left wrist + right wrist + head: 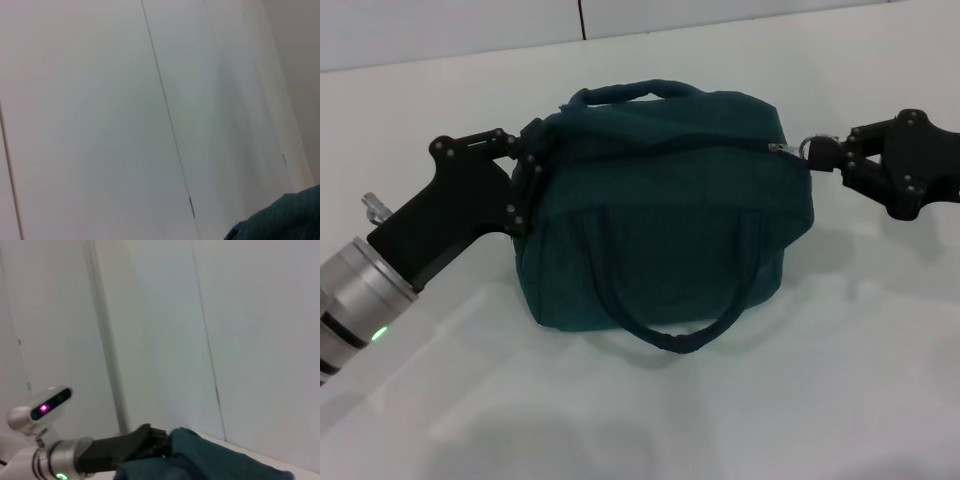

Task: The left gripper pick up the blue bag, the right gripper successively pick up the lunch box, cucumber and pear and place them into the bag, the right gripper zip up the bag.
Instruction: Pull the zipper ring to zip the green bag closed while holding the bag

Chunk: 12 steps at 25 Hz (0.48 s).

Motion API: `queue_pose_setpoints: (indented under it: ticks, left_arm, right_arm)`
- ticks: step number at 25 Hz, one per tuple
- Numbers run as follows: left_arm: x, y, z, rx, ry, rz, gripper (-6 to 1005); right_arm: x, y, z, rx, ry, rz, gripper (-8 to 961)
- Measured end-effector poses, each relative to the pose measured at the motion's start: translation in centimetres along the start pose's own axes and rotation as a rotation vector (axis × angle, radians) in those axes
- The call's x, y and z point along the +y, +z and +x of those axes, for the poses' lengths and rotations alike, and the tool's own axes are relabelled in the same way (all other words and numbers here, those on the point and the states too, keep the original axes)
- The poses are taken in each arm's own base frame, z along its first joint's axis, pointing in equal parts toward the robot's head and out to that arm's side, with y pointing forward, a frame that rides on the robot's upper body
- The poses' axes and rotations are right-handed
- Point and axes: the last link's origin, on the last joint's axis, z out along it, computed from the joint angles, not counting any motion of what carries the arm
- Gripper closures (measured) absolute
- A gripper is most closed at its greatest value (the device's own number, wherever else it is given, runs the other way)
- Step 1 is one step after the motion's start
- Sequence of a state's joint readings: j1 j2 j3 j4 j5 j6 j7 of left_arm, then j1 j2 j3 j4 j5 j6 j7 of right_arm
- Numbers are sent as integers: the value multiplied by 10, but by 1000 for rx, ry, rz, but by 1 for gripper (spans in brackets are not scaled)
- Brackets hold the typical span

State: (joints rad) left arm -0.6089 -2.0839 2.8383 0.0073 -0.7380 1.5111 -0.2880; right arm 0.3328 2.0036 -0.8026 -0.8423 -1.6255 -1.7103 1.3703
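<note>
Grippers (527,180) (832,153) pinch blue bag (665,200) ends, table (840,380) below.

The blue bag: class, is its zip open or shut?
Shut: the blue bag shows no gap, the ring pull sits at its end in the right gripper.

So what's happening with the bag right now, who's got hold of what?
The left gripper is clamped on the left end of the blue bag, steadying it on the white table. The right gripper is shut on the ring pull at the bag's right end, and the zip looks fully closed.
</note>
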Motion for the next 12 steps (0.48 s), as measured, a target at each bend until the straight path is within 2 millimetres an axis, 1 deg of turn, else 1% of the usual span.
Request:
queue_pose_setpoints:
  ticks: [4, 12]
  left_arm:
    - [-1, -2, 0, 2, -4, 0, 945]
    - [-2, -3, 4, 21, -27, -1, 945]
  right_arm:
    - [-2, -2, 2, 5, 5, 20, 947]
    - [-8, -12, 10, 32, 27, 82, 946]
